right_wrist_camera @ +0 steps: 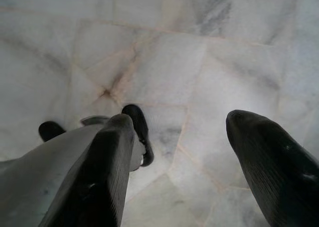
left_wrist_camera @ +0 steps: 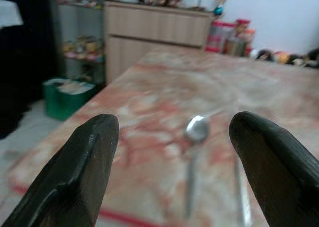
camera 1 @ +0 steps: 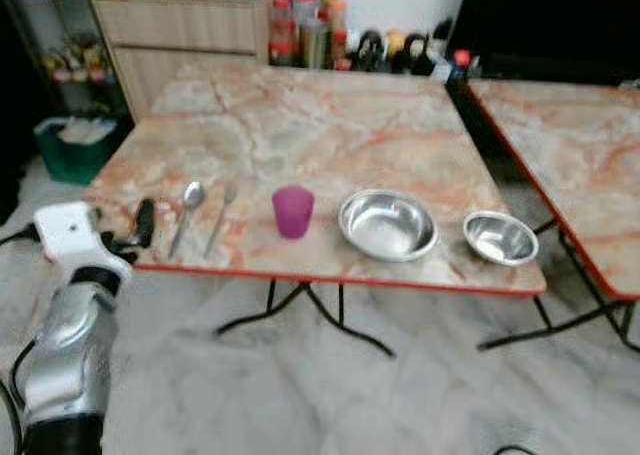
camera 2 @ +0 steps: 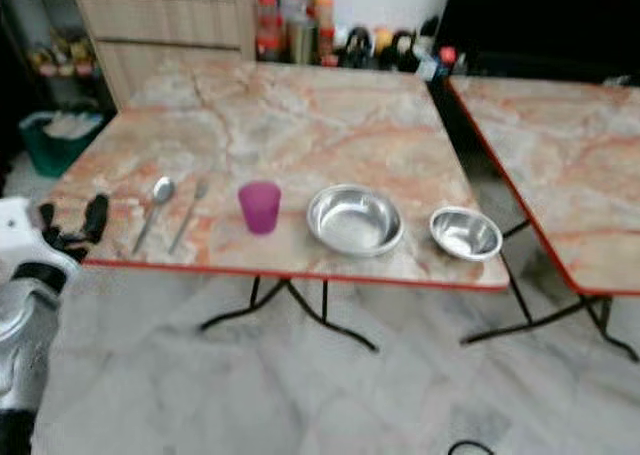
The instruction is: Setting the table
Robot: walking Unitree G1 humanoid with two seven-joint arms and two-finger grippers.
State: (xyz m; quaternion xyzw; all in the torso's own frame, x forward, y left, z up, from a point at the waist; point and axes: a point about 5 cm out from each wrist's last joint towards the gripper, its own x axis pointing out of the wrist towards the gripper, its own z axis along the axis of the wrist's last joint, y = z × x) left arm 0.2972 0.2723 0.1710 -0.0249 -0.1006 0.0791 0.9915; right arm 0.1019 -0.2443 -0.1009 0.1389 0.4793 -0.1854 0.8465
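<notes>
Our left gripper (left_wrist_camera: 172,172) hovers with fingers spread and empty, the spoon (left_wrist_camera: 193,159) lying ahead between them on the counter (camera 1: 300,125). We should lower squarely over its handle, avoiding the fork (camera 1: 221,218). The right gripper (right_wrist_camera: 199,172) hangs idle, parted.

Along the desk's (camera 1: 300,125) near edge you have, from left to right, a spoon (camera 1: 187,215), a fork (camera 1: 221,216), a pink cup (camera 1: 293,211), a large steel bowl (camera 1: 387,225) and a smaller bowl (camera 1: 500,238). Your left tool (camera 1: 143,225) sits at the near left corner, just beside the spoon, empty.
</notes>
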